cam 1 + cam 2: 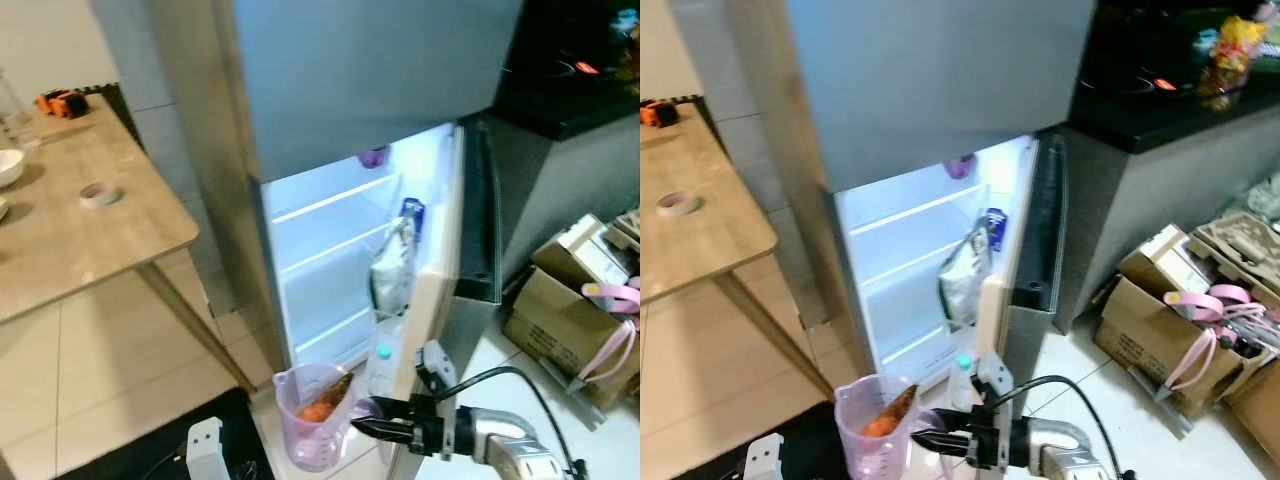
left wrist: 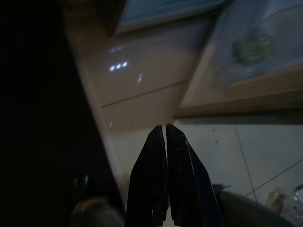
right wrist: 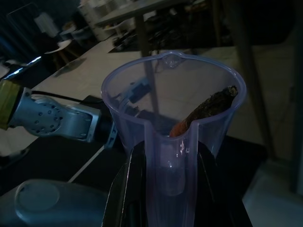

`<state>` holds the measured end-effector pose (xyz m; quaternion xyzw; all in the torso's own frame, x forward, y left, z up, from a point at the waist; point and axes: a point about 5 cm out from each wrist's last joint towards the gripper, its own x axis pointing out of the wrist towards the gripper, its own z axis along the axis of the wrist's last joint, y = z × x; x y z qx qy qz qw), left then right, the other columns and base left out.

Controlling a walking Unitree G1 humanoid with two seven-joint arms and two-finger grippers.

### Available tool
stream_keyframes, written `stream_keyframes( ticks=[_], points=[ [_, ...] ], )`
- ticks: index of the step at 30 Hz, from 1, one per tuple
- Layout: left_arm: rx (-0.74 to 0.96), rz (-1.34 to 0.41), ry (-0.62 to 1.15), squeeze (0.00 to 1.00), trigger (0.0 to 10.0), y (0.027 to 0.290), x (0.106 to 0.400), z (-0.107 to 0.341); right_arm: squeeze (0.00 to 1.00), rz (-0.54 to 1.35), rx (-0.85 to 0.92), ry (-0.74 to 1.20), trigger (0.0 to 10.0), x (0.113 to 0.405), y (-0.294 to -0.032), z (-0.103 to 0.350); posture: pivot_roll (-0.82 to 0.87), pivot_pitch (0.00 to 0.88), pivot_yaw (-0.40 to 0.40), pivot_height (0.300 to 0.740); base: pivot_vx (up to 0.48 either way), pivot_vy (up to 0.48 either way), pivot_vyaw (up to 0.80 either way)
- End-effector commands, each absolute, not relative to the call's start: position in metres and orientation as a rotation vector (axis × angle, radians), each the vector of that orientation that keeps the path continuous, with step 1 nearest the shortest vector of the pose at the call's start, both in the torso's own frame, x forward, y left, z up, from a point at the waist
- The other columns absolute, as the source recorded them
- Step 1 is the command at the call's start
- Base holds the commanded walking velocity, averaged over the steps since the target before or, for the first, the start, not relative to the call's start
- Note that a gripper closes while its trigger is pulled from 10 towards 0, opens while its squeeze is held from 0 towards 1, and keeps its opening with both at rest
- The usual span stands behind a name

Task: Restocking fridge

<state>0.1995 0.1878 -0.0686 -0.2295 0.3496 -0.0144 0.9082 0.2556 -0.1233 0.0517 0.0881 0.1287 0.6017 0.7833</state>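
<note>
Right eye view is showing the right end effector reaching forward low in front of the open fridge, its two black fingers pinching the handle of a clear purple pitcher. An orange carrot is leaning inside it, tip up against the wall. Right wrist view is confirming the hold: the fingers are sitting either side of the handle strip, pitcher upright, spout facing away.

The left end effector is hanging down by the floor, fingers pressed together and holding nothing.

Inside the fridge the shelves are looking mostly bare and brightly lit, while the door rack is already carrying a bag and a bottle. The pitcher is sitting below and just outside the lowest shelf, near the door edge.

To do this well, I'd say the arm needs to be lifting the pitcher level, keeping it upright so the carrot isn't tipping out, and steering clear of the door rack before sliding in onto a bare shelf. The handle grip is narrow, so a slow, steady carry seems wise. The wooden table stands well off to the left, out of the way.
</note>
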Motion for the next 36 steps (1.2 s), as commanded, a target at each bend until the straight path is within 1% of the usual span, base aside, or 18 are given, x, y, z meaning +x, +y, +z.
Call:
stream_keyframes(
  ticks=[1,8,10,11,14,15,18,29,31,33,34,35,36],
  points=[
    [-0.472,-0.013,0.77,0.0,10.0,0.189,0.183,-0.077,0.0,1.335,0.205,0.249,10.0,0.253,-0.113,0.055,-0.09,0.0,0.013,0.74,0.0,0.0,0.0],
    [-0.464,0.0,0.794,0.0,10.0,0.19,0.175,-0.081,0.0,1.299,0.173,0.228,10.0,0.258,-0.107,0.056,-0.09,0.0,0.013,0.74,0.0,0.0,0.0],
    [-0.465,0.002,0.799,0.0,10.0,0.19,0.173,-0.082,0.0,1.238,0.15,0.22,10.0,0.264,-0.107,0.055,-0.09,0.0,0.009,0.74,0.0,0.0,0.0],
    [-0.465,0.002,0.799,0.0,10.0,0.19,0.173,-0.082,0.0,1.238,0.15,0.22,10.0,0.264,-0.107,0.055,-0.09,0.0,0.009,0.74,0.0,0.0,0.0],
    [-0.467,0.001,0.8,0.0,10.0,0.189,0.172,-0.083,0.0,1.114,0.112,0.197,10.0,0.275,-0.111,0.054,-0.09,0.0,0.009,0.74,0.0,0.0,0.0],
    [-0.467,0.001,0.8,0.0,10.0,0.189,0.172,-0.083,0.0,1.114,0.112,0.197,10.0,0.275,-0.111,0.054,-0.09,0.0,0.009,0.74,0.0,0.0,0.0],
    [-0.468,-0.004,0.799,0.0,10.0,0.188,0.171,-0.083,0.0,0.998,0.082,0.165,10.0,0.288,-0.117,0.058,-0.09,0.0,0.009,0.74,0.0,0.0,0.0],
    [-0.466,-0.027,0.802,0.0,10.0,0.183,0.172,-0.083,0.0,0.87,0.011,0.112,10.0,0.303,-0.112,0.065,-0.09,0.0,0.007,0.74,0.0,0.0,0.0],
    [-0.466,-0.032,0.807,0.0,10.0,0.182,0.171,-0.083,0.0,0.788,-0.019,0.095,10.0,0.311,-0.114,0.067,-0.09,0.0,0.007,0.74,0.0,0.0,0.0],
    [-0.466,-0.034,0.809,0.0,10.0,0.182,0.171,-0.084,0.0,0.755,-0.028,0.091,10.0,0.313,-0.115,0.067,-0.09,0.0,0.007,0.74,0.0,0.0,0.0],
    [-0.467,-0.035,0.81,0.0,10.0,0.181,0.171,-0.084,0.0,0.686,-0.05,0.09,10.0,0.318,-0.121,0.068,-0.09,0.0,0.005,0.74,0.0,0.0,0.0],
    [-0.467,-0.035,0.81,0.0,10.0,0.181,0.171,-0.084,0.0,0.686,-0.05,0.09,10.0,0.318,-0.121,0.068,-0.09,0.0,0.005,0.74,0.0,0.0,0.0],
    [-0.469,-0.039,0.809,0.0,10.0,0.18,0.171,-0.084,0.0,0.616,-0.075,0.094,10.0,0.323,-0.129,0.068,-0.09,0.0,0.005,0.74,0.0,0.0,0.0]
  ],
)
